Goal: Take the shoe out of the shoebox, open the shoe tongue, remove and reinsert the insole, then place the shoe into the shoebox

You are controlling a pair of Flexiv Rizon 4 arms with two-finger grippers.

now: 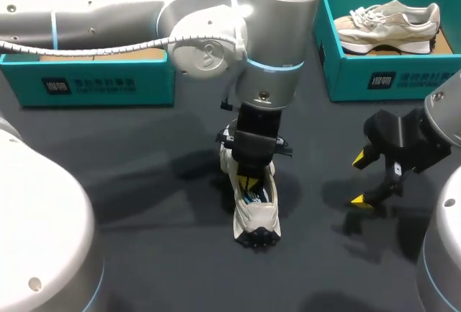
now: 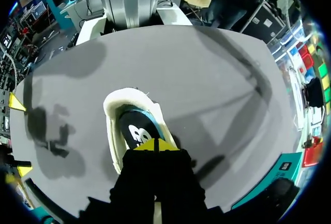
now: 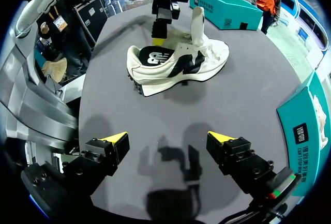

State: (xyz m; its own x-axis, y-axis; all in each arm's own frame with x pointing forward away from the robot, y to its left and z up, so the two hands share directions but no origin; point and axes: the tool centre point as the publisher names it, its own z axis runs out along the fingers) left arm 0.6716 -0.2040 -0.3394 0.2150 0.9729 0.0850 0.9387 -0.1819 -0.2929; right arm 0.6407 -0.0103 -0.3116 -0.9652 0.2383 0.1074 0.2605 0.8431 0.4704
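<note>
One dark grey table [image 1: 144,182] carries everything.

Left arm [image 1: 281,31]: comes in from the left, reaches past the middle, and hangs straight down over the loose shoe.

Two teal shoeboxes at the far edge. Left shoebox [image 1: 86,81] is partly hidden by the left arm, so I cannot see its inside. Right shoebox [image 1: 389,74] holds a second shoe [image 1: 389,24], beige, upright on its sole.

Loose shoe [image 1: 256,215]: white, with black side marks. It stands upright on its sole mid-table, well apart from both boxes. The right wrist view shows its tongue [image 3: 197,22] pulled up and standing nearly vertical.

Insole [image 2: 135,131]: black with a white logo and a teal edge. It lies inside the shoe and is exposed at the heel end.

Left gripper [image 2: 155,144]: is above the shoe's opening. The yellow tips are together, with only a seam between them, above the insole. I cannot tell whether they pinch any of the insole.

Right gripper [image 1: 358,179]: hovers above bare table to the right of the loose shoe and apart from it. Its fingers are spread wide with nothing between them.
</note>
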